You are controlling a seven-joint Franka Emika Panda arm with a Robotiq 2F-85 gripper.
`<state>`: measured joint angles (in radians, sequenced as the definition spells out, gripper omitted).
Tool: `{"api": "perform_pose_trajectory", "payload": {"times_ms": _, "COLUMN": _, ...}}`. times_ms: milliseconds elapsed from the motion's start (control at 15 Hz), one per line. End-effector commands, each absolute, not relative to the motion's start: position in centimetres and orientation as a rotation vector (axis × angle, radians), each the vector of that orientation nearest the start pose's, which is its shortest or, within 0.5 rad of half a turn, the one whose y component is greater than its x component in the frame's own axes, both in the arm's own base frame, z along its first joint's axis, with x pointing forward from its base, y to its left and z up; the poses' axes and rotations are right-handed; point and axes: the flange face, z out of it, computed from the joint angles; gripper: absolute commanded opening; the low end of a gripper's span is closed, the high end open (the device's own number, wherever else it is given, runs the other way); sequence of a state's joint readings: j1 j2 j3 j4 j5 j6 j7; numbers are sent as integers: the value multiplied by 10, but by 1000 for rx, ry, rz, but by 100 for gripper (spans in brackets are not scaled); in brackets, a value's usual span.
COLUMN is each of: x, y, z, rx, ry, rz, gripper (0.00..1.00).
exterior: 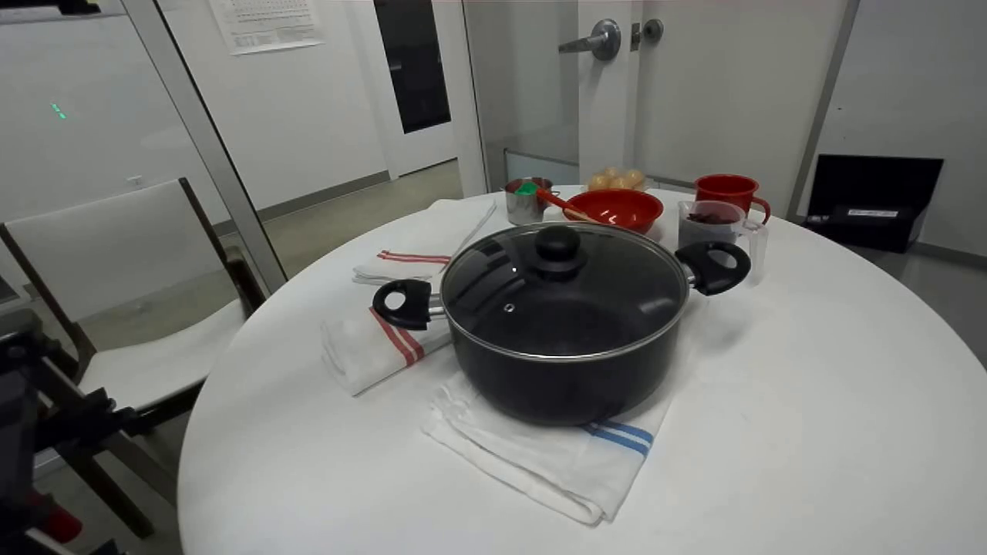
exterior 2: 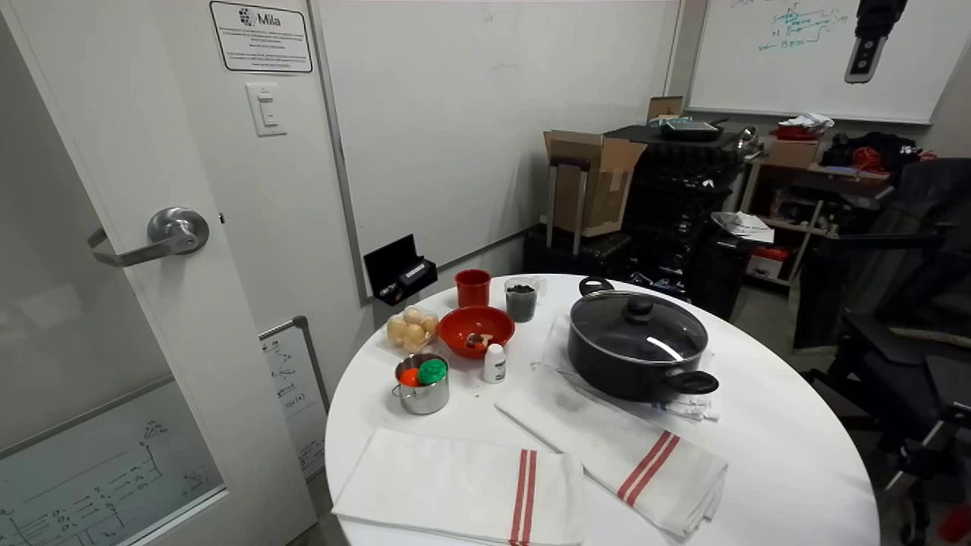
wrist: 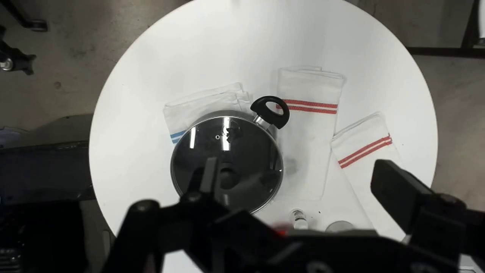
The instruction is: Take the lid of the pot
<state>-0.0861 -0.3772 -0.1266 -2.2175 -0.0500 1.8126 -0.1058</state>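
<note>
The lid [exterior: 594, 324] is a dark glass disc with a metal rim and a black knob [exterior: 557, 243]. It lies flat on the black pot [exterior: 555, 397], which has two side handles and stands on a white towel with blue stripes. The lid [exterior 2: 618, 326] and pot [exterior 2: 614, 371] also show in an exterior view. In the wrist view my gripper [wrist: 297, 167] is open and empty, high above the table. Its left finger overlaps the lid [wrist: 254, 151] near the knob [wrist: 227, 178]; its right finger is over a towel. One finger [exterior 2: 865, 61] shows at the top of an exterior view.
Around the pot are white towels with red stripes [exterior 2: 546, 470], a red bowl [exterior 2: 474, 322], a red mug [exterior 2: 472, 288], and a clear measuring cup [exterior 2: 521, 301]. A steel cup [exterior 2: 425, 398], an egg pack [exterior 2: 412, 330] and a white bottle [exterior 2: 494, 365] stand nearby.
</note>
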Motion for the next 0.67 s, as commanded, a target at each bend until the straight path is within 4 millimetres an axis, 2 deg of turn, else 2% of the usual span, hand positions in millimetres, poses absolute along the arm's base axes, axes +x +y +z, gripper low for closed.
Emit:
{"api": "perform_pose_trajectory", "payload": {"times_ms": 0, "x": 458, "y": -103, "z": 510, "rx": -3118, "ry": 96, "rz": 134, "gripper": 100}}
{"api": "perform_pose_trajectory", "payload": {"times_ms": 267, "x": 503, "y": -101, "z": 474, "rx": -3099, "ry": 94, "rz": 258, "gripper": 100}}
{"api": "perform_pose_trajectory", "payload": {"times_ms": 600, "x": 557, "y": -104, "z": 414, "rx": -3084, "ry": 127, "rz": 425, "gripper": 100}}
